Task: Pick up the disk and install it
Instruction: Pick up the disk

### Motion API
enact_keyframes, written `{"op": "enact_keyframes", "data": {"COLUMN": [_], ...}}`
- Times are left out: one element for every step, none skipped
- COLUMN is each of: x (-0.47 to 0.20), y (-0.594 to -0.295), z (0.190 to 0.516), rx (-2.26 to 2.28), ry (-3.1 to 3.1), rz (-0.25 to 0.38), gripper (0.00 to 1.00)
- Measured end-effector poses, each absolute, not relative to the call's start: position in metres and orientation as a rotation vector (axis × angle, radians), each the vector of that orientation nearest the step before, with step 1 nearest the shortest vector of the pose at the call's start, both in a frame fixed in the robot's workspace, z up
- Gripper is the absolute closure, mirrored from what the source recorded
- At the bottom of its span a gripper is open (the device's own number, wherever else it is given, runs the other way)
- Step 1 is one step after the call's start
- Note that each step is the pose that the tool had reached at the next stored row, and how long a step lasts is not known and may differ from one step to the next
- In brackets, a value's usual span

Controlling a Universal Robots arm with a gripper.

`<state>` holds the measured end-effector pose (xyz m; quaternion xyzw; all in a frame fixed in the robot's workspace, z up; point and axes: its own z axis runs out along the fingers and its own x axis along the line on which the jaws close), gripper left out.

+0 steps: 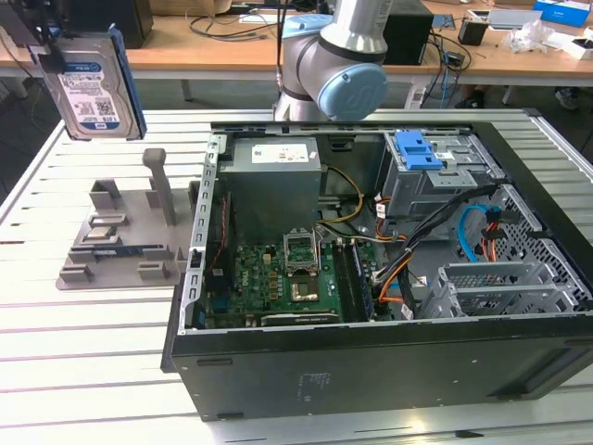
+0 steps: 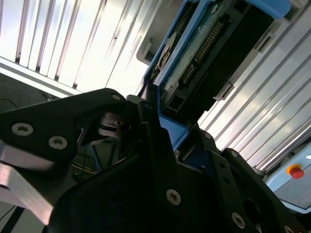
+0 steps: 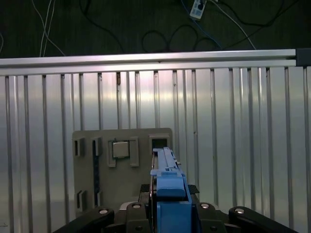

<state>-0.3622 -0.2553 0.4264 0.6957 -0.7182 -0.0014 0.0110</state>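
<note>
Transport step, I judge: gripper (image 1: 51, 51) clamped on the disk (image 1: 93, 88), held upright in the air above the grey fixture tray (image 1: 111, 246), well apart from the blue-latched cage (image 1: 445, 181) in the open computer case (image 1: 371, 371). Installing calls for squaring its rails (image 1: 128, 79) to the bare-metal drive cage at the case's lower right.

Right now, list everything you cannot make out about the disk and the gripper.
1. The gripper: exterior view, cut off by the picture's top edge above the disk.
2. The disk's label: first wrist view, the disk is edge-on, blue rail toward the camera.
3. The grey holder: first wrist view, its near end is hidden behind disk and gripper.
4. The blue-latched cage: exterior view, its inside is hidden by its own walls.
</note>
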Motion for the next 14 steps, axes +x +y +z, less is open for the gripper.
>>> {"op": "enact_keyframes", "data": {"x": [-0.362, -0.362, -0.362, -0.362, -0.362, -0.362, -0.362, -0.362, -0.362, -0.362, -0.362, -0.362, -0.362, -0.362], "y": [-0.255, -0.255, -0.255, -0.255, -0.255, -0.255, -0.255, -0.255, -0.255, -0.255, -0.255, -0.255, -0.254, -0.254], "z": [0.431, 0.434, 0.436, 0.439, 0.441, 0.446, 0.45, 0.453, 0.456, 0.461, 0.465, 0.468, 0.472, 0.475], "rx": [2.171, 2.171, 2.171, 2.171, 2.171, 2.171, 2.171, 2.171, 2.171, 2.171, 2.171, 2.171, 2.171, 2.171], "ry": [-2.241, -2.241, -2.241, -2.241, -2.241, -2.241, -2.241, -2.241, -2.241, -2.241, -2.241, -2.241, -2.241, -2.241], "rz": [-0.004, -0.004, -0.004, -0.004, -0.004, -0.004, -0.004, -0.004, -0.004, -0.004, -0.004, -0.004, -0.004, -0.004], "gripper": [0.63, 0.63, 0.63, 0.63, 0.63, 0.63, 0.63, 0.63, 0.63, 0.63, 0.63, 0.63, 0.63, 0.63]}}
